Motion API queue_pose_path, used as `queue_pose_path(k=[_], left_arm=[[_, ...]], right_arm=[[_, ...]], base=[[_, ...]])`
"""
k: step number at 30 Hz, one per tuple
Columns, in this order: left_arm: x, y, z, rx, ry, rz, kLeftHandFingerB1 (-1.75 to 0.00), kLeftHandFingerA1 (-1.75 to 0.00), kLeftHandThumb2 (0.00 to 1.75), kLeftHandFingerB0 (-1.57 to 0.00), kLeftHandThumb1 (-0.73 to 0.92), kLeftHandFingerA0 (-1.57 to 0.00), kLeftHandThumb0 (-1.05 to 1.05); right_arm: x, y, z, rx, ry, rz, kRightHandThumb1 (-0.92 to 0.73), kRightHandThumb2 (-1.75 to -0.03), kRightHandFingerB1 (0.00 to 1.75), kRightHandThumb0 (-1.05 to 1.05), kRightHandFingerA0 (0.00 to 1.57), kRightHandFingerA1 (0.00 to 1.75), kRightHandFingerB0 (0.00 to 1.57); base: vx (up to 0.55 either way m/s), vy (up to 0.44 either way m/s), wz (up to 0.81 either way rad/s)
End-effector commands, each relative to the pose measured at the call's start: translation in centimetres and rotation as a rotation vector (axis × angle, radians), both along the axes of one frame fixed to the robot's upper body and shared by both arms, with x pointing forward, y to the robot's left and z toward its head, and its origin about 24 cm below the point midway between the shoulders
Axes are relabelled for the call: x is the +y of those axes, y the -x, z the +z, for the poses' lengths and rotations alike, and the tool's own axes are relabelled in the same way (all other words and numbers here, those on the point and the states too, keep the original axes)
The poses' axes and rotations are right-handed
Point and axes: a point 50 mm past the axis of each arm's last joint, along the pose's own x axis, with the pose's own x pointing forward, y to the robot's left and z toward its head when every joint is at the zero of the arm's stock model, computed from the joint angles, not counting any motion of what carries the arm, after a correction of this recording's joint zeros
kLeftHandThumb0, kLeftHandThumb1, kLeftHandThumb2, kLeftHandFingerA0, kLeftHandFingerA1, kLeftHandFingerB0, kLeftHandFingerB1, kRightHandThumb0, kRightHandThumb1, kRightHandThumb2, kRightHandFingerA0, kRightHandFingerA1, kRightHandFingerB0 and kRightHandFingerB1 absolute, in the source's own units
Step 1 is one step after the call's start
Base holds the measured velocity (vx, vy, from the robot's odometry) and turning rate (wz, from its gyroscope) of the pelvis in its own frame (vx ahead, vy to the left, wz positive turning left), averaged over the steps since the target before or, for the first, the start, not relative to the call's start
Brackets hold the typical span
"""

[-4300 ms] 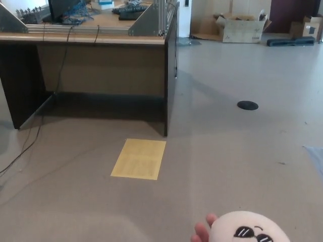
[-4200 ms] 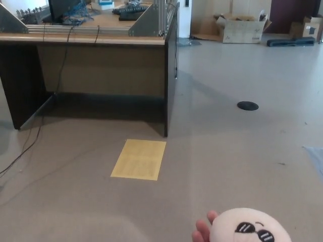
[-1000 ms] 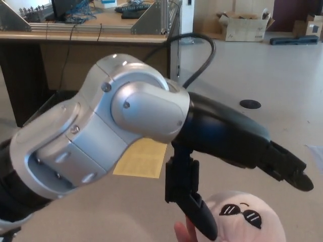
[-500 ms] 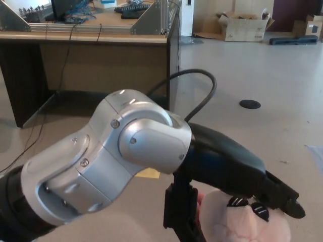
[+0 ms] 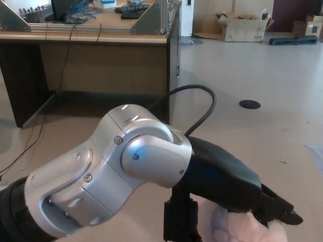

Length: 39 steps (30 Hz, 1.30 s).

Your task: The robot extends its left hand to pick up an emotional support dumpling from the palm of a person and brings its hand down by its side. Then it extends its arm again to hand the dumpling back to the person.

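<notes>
Across the lower frame, the robot's silver-and-black left arm [image 5: 116,176] is stretching rightward, its black left hand [image 5: 237,194] lying on top of the pale pink plush dumpling [image 5: 242,229] at the bottom edge, fingers curling down over it, grasp uncertain.

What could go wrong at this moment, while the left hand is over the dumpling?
1. The left hand hides most of the dumpling, so whether the fingers hold it cannot be seen; it may slip when lifted.
2. The person's palm lies hidden under the dumpling; the fingers might pinch it.
3. The dumpling sits at the picture's bottom edge, so a drop could go unseen.
</notes>
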Motion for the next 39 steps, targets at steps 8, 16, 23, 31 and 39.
queue_pose_path(k=[8, 16, 23, 31, 39], left_arm=[[0.4, -1.1, -3.1, -0.266, 0.355, -0.112, -0.5, -1.59, 0.61, -0.79, 0.63, -0.86, -0.27], [0.7, -1.4, -3.4, -0.323, 0.468, -0.141, -0.51, -1.66, 0.59, -0.84, 0.64, -0.89, -0.34], [1.0, -1.3, -4.1, -0.397, 0.545, -0.183, -0.5, -1.64, 0.61, -0.88, 0.58, -0.92, -0.37], [1.9, -1.6, -4.0, -0.495, 0.747, -0.177, -0.59, -1.68, 0.61, -0.93, 0.57, -0.91, -0.33], [4.7, -2.5, 0.1, -0.504, 1.033, -0.034, -1.27, -1.44, 0.94, -0.86, 0.57, -1.18, -0.05]], right_arm=[[-0.6, -0.4, 0.6, -0.041, -0.035, -0.075, -0.59, -0.97, 0.67, -0.39, 0.86, 0.76, 0.65], [-0.5, -0.6, 0.5, -0.033, -0.094, -0.097, -0.7, -0.61, 0.45, -0.44, 0.86, 0.58, 0.66], [-0.4, -0.5, 0.6, -0.032, -0.059, -0.078, -0.73, -0.62, 0.52, -0.43, 0.95, 0.64, 0.74], [-0.4, -0.9, 0.4, 0.008, -0.101, -0.119, -0.67, -0.59, 0.41, -0.4, 0.73, 0.51, 0.55], [-0.1, -1.1, 0.5, 0.004, -0.081, -0.12, -0.65, -0.58, 0.38, -0.37, 0.76, 0.45, 0.57]], base=[[0.0, 0.0, 0.0], [0.0, 0.0, 0.0], [0.0, 0.0, 0.0], [0.0, 0.0, 0.0], [0.0, 0.0, 0.0]])
